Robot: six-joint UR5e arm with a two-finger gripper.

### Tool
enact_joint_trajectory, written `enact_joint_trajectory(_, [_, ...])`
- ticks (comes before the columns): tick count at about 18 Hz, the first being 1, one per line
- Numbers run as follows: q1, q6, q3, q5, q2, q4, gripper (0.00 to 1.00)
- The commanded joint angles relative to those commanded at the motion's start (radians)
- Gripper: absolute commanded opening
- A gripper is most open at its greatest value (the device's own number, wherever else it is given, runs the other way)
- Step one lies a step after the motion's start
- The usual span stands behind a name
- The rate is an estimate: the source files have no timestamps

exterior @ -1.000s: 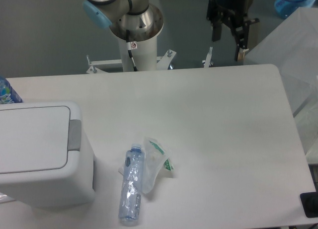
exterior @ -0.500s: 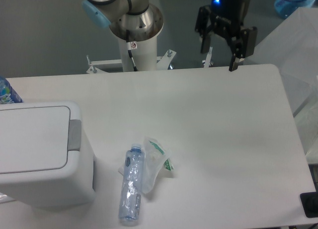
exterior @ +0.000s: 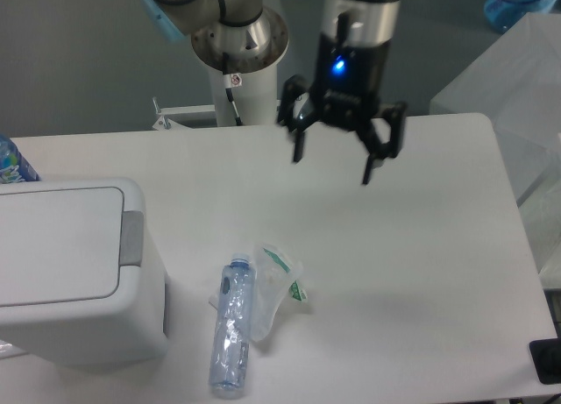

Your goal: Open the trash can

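- The gripper (exterior: 332, 166) hangs in the upper centre of the frame above the table (exterior: 421, 246), fingers spread wide, grasping nothing.
- The bottle (exterior: 232, 323) lies at lower centre, a crumpled wrapper (exterior: 274, 286) touching its right side.
- The bin (exterior: 74, 271) sits at the lower left edge, lid shut, grey tab (exterior: 131, 238) on its right rim.

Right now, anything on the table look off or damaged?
Yes: a crushed clear plastic bottle lies on its side on the white table, with a crumpled clear wrapper with green print against it. The boxy white plastic trash can sits upright, lid shut. The hand hangs open, empty.
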Motion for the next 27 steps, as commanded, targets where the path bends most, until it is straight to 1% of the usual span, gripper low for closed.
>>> enact_joint_trajectory(1, [-0.009,-0.066,0.009,-0.002,-0.018,0.029,1.00])
enact_joint_trajectory(4, [-0.060,-0.299,0.009,-0.002,-0.054,0.130,1.00])
enact_joint_trajectory(6, [-0.072,-0.359,0.008,-0.005,-0.065,0.172,1.00])
enact_joint_trajectory(9, [-0.120,-0.375,0.009,-0.011,-0.074,0.178,1.00])
enact_joint_trajectory(11, [-0.127,-0.433,0.009,-0.029,-0.074,0.178,1.00])
enact_joint_trajectory(13, [-0.137,-0.462,0.005,-0.037,-0.074,0.178,1.00])
enact_joint_trajectory(17, [-0.166,-0.465,-0.012,-0.035,-0.065,0.178,1.00])
enact_joint_trajectory(19, [-0.167,-0.465,-0.012,-0.035,-0.065,0.180,1.00])
enact_joint_trajectory(21, [-0.189,-0.462,-0.012,-0.034,-0.066,0.180,1.00])
enact_joint_trajectory(27, [-0.192,-0.459,-0.017,-0.032,-0.068,0.180,1.00])
